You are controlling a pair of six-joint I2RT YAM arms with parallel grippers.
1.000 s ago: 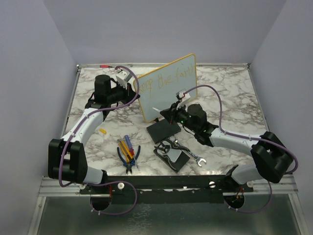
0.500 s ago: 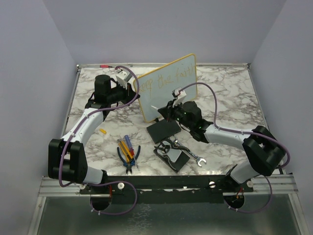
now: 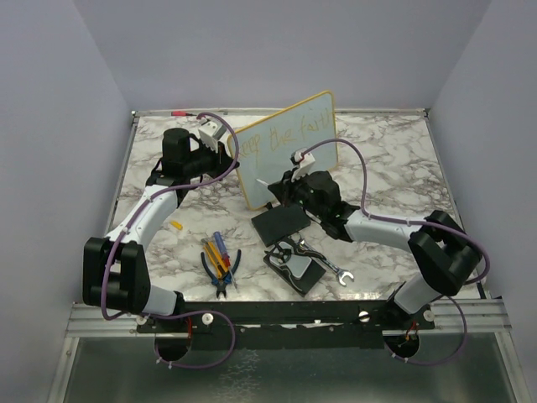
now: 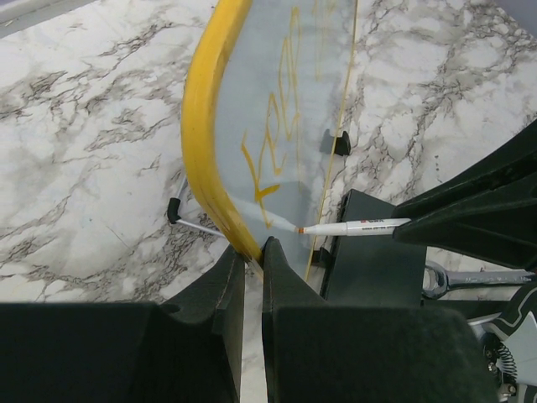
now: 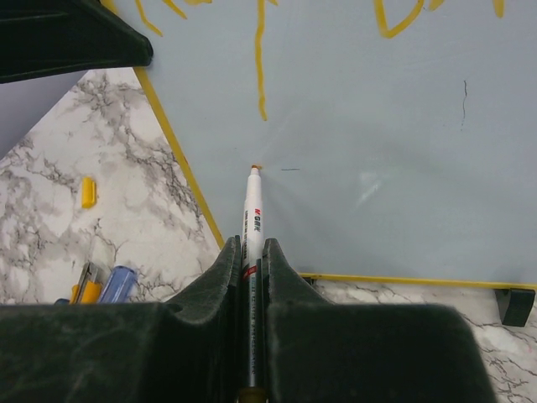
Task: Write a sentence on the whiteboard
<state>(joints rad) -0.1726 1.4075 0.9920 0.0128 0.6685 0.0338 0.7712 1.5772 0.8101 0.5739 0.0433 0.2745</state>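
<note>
The whiteboard [image 3: 294, 164] stands tilted on the marble table, with a yellow frame [image 4: 201, 126]. The sentence [image 3: 288, 134] shows as one line of orange words, roughly "keep the faith"; its strokes also show in the left wrist view [image 4: 281, 101] and the right wrist view [image 5: 260, 67]. My left gripper [image 3: 228, 156] is shut on the board's left frame edge [image 4: 253, 248]. My right gripper [image 3: 282, 190] is shut on a white marker [image 5: 252, 210]. The marker [image 4: 357, 226] has its orange tip at the board's lower left, below the written line.
A flat black pad [image 3: 281, 223] lies just in front of the board. Screwdrivers and pliers [image 3: 220, 260], a black block with a clamp [image 3: 295, 265] and a wrench [image 3: 337, 271] lie nearer the arms. A yellow cap [image 5: 88, 191] lies on the table left of the board.
My right gripper has moved left and towards the board, bringing the marker tip to the board's lower left. The left gripper and the board have not moved.
</note>
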